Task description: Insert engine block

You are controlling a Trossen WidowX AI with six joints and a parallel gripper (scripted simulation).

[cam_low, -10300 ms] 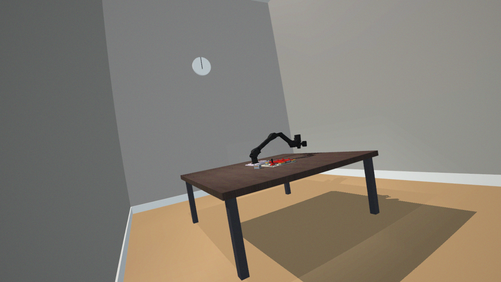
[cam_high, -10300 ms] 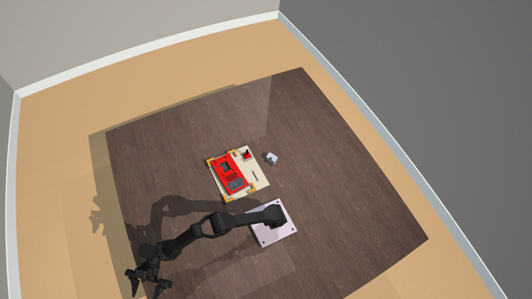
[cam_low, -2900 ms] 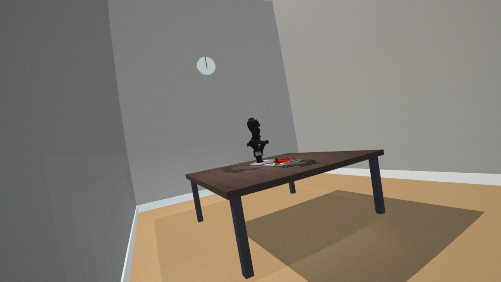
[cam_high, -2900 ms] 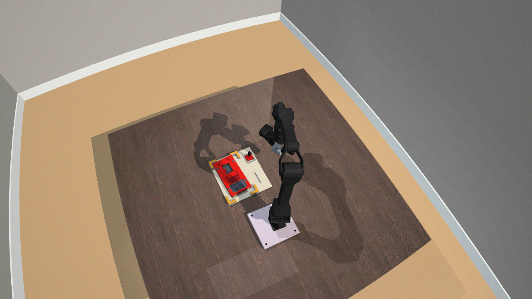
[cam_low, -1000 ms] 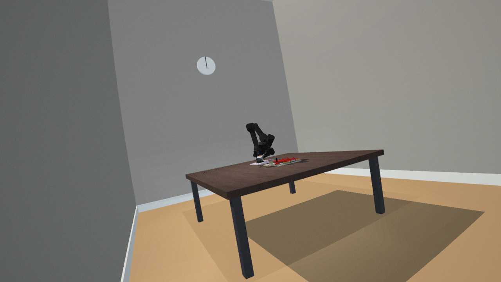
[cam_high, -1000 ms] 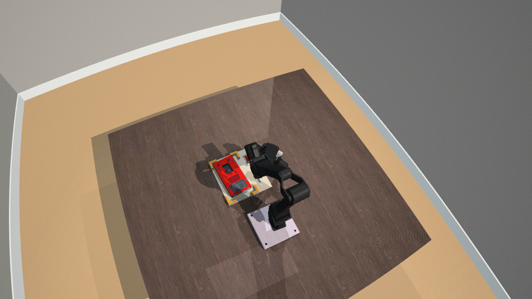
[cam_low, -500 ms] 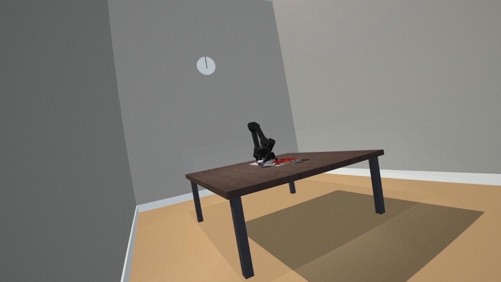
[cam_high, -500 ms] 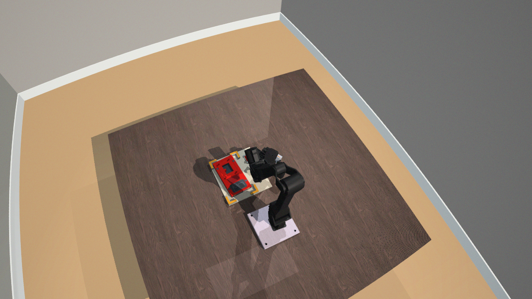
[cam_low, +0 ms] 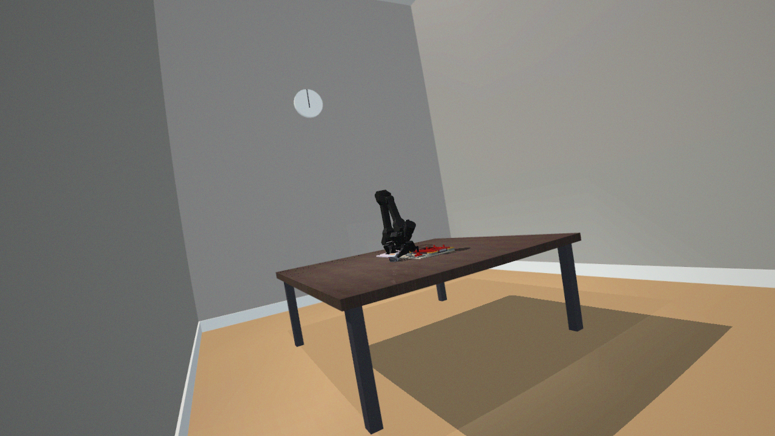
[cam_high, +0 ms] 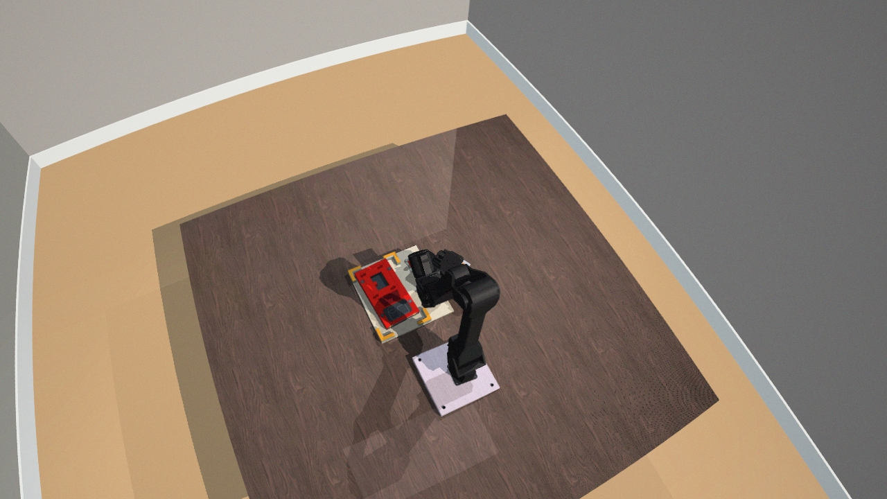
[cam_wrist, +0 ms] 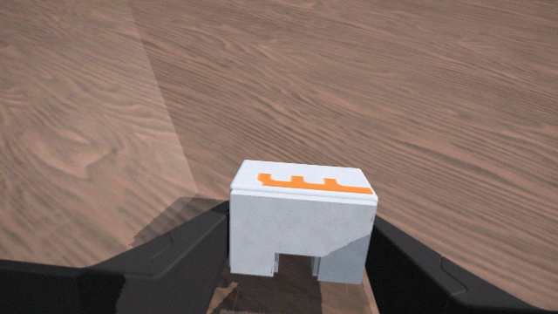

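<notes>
My gripper (cam_wrist: 298, 217) (cam_high: 427, 282) (cam_low: 403, 252) is shut on the engine block (cam_wrist: 301, 222), a white-grey block with an orange comb mark on its top face and a slot cut into the side facing the wrist camera. It holds the block on the wooden table. The red car body (cam_high: 384, 288) (cam_low: 430, 250) lies on a beige board (cam_high: 437, 311) with orange corner marks, just left of the gripper. Its dark rectangular opening (cam_high: 379, 280) faces up. The arm hides the block in the top and exterior views, and I cannot make out the rib.
The arm stands on a light base plate (cam_high: 480, 391) in front of the board. The dark wooden table (cam_high: 558, 278) (cam_low: 487, 254) is large. A small part (cam_high: 407, 267) lies on the board by the gripper.
</notes>
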